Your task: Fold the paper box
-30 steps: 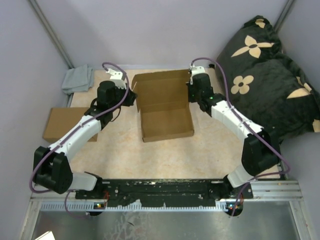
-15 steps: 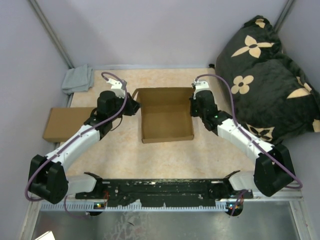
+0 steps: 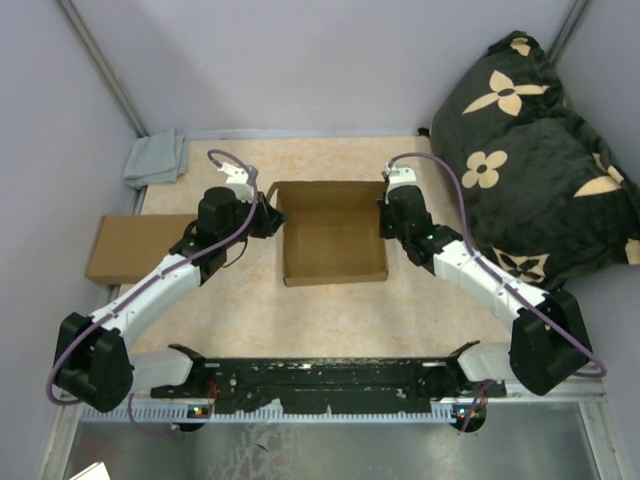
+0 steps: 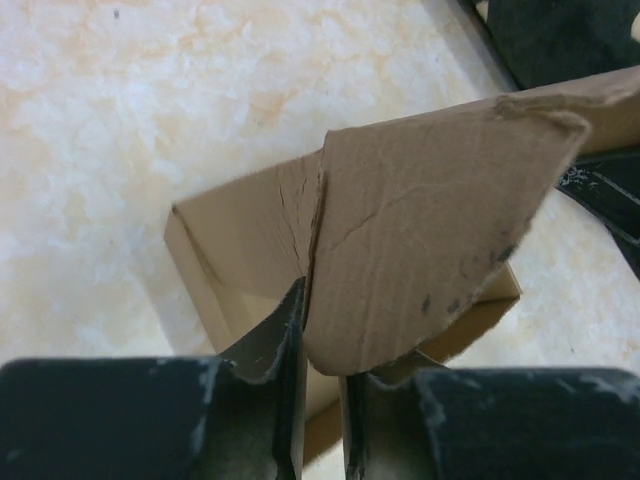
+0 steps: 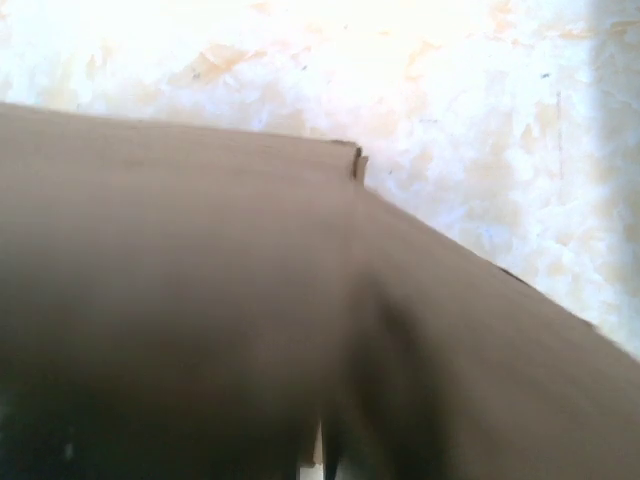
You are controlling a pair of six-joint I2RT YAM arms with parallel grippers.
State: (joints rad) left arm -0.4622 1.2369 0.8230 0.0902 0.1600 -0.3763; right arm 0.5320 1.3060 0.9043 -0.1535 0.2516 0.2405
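Gripping, left side: a side flap (image 4: 420,250) is pinched between the closed fingers of the left gripper (image 4: 318,350), at the bottom of the left wrist view.
Right side: the right gripper (image 3: 386,215) is at the right edge of the box's raised lid; its wrist view is filled with blurred cardboard, so it cannot be told whether it is open or closed.
Box: the paper box (image 3: 335,245) is seen in the middle of the top view, on the table (image 3: 330,320) between the two arms.
Done: a shallow tray is judged formed, with walls raised.
Left: the top is open; lid closing and tab tucking appear not yet done.
Surroundings: flat cardboard (image 3: 130,245) at left, grey cloth (image 3: 157,158) at upper left, patterned cushion (image 3: 530,140) at upper right.
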